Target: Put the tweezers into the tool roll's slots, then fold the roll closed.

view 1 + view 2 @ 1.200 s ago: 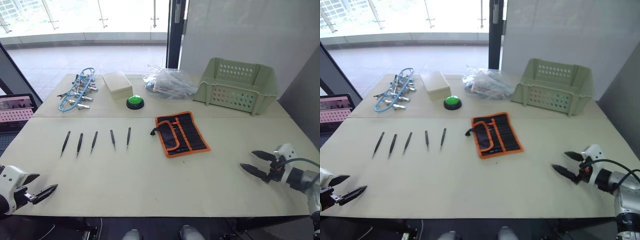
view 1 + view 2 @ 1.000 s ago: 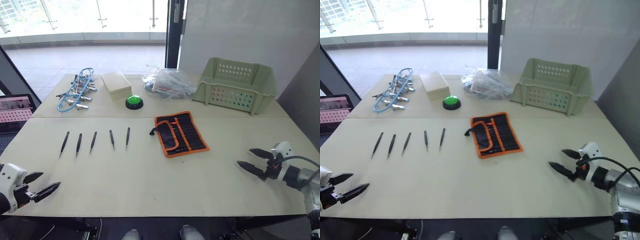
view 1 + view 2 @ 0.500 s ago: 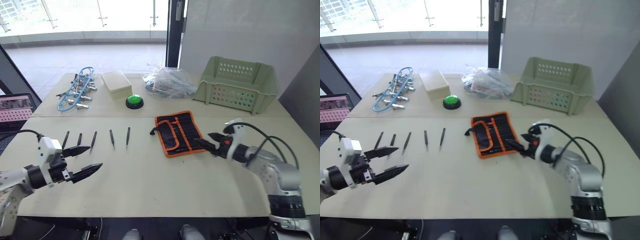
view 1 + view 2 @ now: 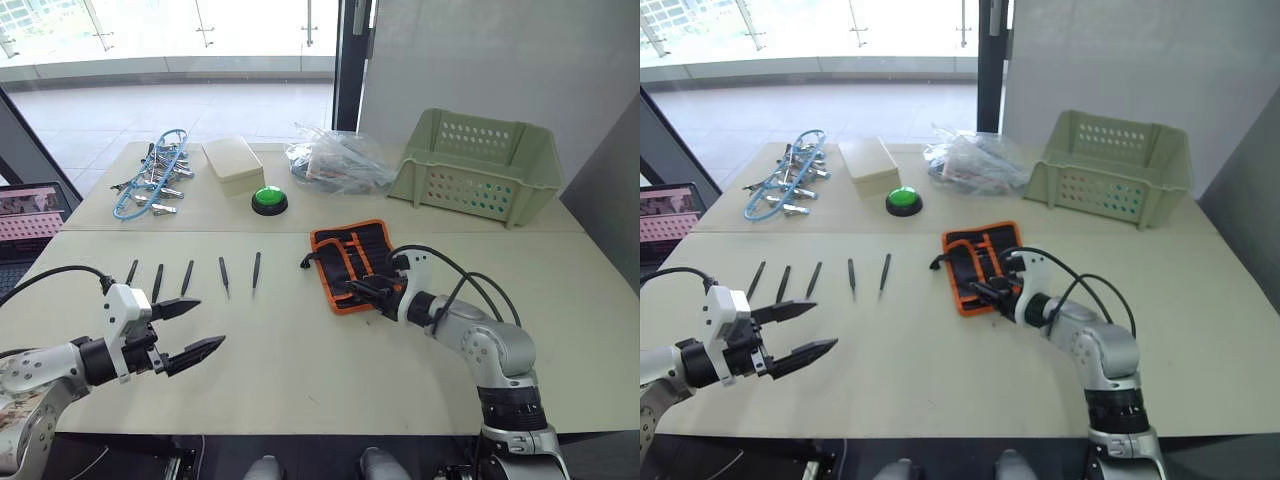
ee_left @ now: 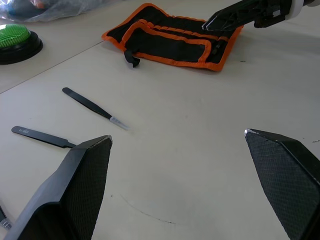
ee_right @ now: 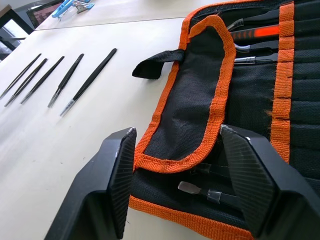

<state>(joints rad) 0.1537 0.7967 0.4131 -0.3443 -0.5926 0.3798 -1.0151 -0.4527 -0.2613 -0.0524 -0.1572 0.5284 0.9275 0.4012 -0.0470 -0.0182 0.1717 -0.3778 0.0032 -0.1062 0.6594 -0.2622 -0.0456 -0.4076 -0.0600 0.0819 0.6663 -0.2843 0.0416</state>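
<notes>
Your tool roll lies open on the table, its slots already holding a few tools whose tips are tucked under the orange-edged flap. The five tweezers lie in a row beside the roll, none in a slot. Your right gripper is partly closed over the roll's near edge. Your left gripper, spread and empty, hovers near the tweezers. Behind the roll, the green basket's inside is hidden from you.
</notes>
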